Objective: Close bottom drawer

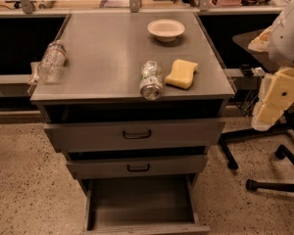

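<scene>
1. clear plastic bottle [51, 61] lies on its side at the far left edge of the worktop [108, 58], cap end pointing away from the camera.
2. the worktop is the flat grey metal top of a three-drawer cabinet, which stands on a speckled floor [24, 180].
3. top drawer [137, 133], the widest front with the larger dark handle, sits a little forward of the cabinet body, with a dark gap showing above it.
4. middle drawer [137, 167], narrower with a small dark handle, also sits slightly forward, with a dark gap above it.
5. bottom drawer [139, 202] is below the other two at the bottom centre of the view. it is pulled far out toward the camera, its deep plain grey inside is in full view with nothing in it, and its front is at the lower frame edge. handle not visible.
6. crushed can [151, 80] lies on its side near the front edge of the worktop, round end facing the camera.
7. white bowl [166, 30] stands upright near the back of the worktop, well apart from the can.
8. yellow sponge [182, 73] lies flat just beside the can, on its right.
9. tool [272, 104] hangs in the air off the cabinet's right side, below a white arm housing, higher than the worktop. it touches nothing and is well apart from the bottom drawer. cannot tell if it is spread or pressed together.
10. black chair legs [264, 180] rest on the floor at the lower right.
</scene>
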You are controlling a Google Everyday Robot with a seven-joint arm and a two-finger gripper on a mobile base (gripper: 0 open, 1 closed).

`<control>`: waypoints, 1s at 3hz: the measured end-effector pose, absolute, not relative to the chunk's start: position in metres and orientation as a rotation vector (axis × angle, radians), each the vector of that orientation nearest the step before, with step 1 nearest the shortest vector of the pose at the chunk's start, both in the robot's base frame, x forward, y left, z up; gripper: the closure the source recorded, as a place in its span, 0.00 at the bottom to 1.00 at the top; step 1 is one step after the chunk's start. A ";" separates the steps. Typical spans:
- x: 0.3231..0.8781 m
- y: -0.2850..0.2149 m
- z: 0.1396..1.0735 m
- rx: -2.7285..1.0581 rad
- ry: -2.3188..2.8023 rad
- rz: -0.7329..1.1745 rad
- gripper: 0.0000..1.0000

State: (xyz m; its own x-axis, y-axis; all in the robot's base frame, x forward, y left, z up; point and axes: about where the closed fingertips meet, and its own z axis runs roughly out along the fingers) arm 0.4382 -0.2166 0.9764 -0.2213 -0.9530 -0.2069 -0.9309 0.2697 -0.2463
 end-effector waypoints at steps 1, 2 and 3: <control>0.438 -0.217 0.976 -1.724 2.231 -0.099 0.00; 0.439 -0.208 0.944 -1.740 2.234 -0.047 0.00; 0.428 -0.176 0.844 -1.803 2.163 0.124 0.00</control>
